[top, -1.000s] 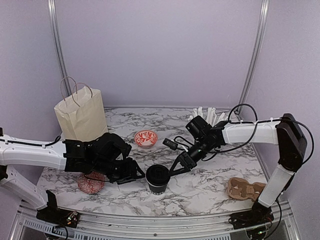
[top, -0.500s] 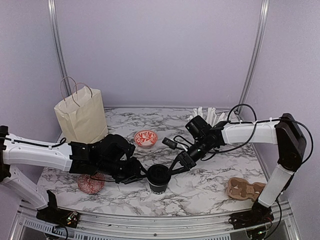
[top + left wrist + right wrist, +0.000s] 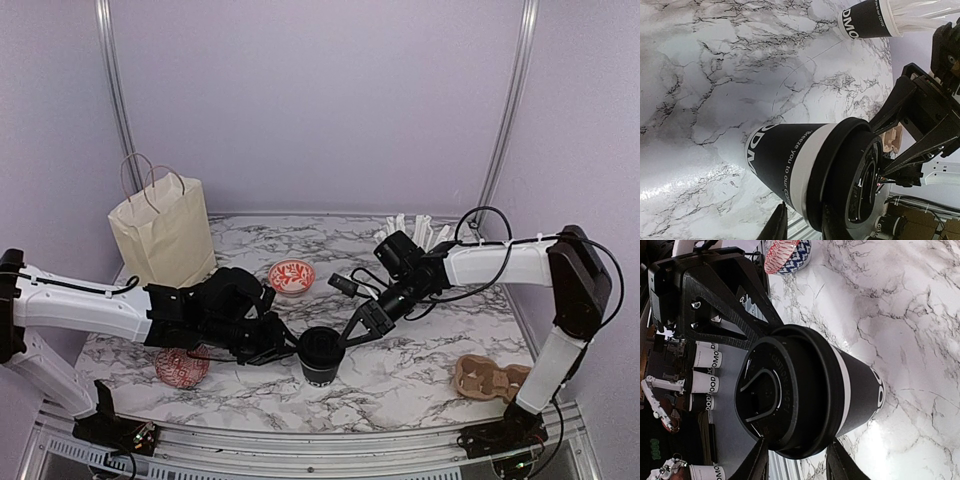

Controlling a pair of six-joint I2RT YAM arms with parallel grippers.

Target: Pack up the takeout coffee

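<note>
Takeout coffee (image 3: 318,358) stands lidded at the table's (image 3: 410,378) near middle. Judge it light, thin-walled and easily crushed, so hold it at the stiffer rim under the lid (image 3: 775,390). Your left tool (image 3: 288,346) and right tool (image 3: 350,336) reach in low from either side, part-spread astride that rim; you cannot tell whether either pinches it.

White links (image 3: 500,265), looped cables (image 3: 479,211), black right pincer (image 3: 348,336)

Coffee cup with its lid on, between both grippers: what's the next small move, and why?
Probably shut the jaws of the left gripper onto the cup to steady it: they flank it, while the right gripper brackets the lid resting on top.
</note>
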